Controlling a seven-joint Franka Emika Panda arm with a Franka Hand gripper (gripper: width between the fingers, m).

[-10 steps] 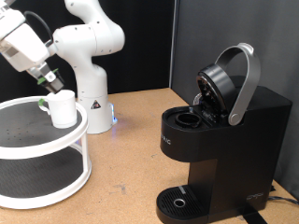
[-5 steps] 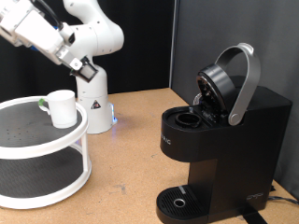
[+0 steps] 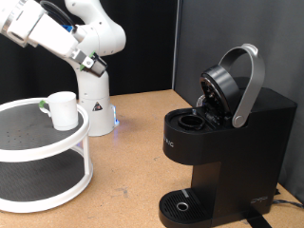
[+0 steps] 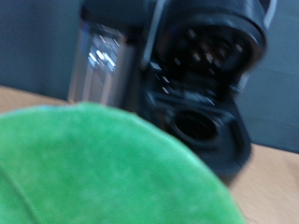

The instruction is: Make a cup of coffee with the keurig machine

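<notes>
The keurig machine (image 3: 228, 142) stands at the exterior view's right with its silver lid handle raised and its pod chamber (image 3: 190, 121) open. The wrist view shows the machine (image 4: 201, 84) ahead, with the open chamber (image 4: 198, 123) empty. The cup (image 3: 63, 109), a small white mug, stands on the top shelf of a white round tray (image 3: 84, 142) at the left. My gripper (image 3: 94, 65) is in the air above and to the right of the cup, well left of the machine. A blurred green-topped pod (image 4: 93, 168) sits right at the fingers and fills the lower wrist view.
The arm's white base (image 3: 93, 95) stands behind the tray on the brown table. The machine's round drip tray (image 3: 180, 204) is at the bottom right. A clear water tank (image 4: 95, 61) shows beside the machine in the wrist view. A dark wall is behind.
My gripper has lifted away from the cup on the tray and moved up and to the right, towards the machine. The cup and the machine have not moved.
</notes>
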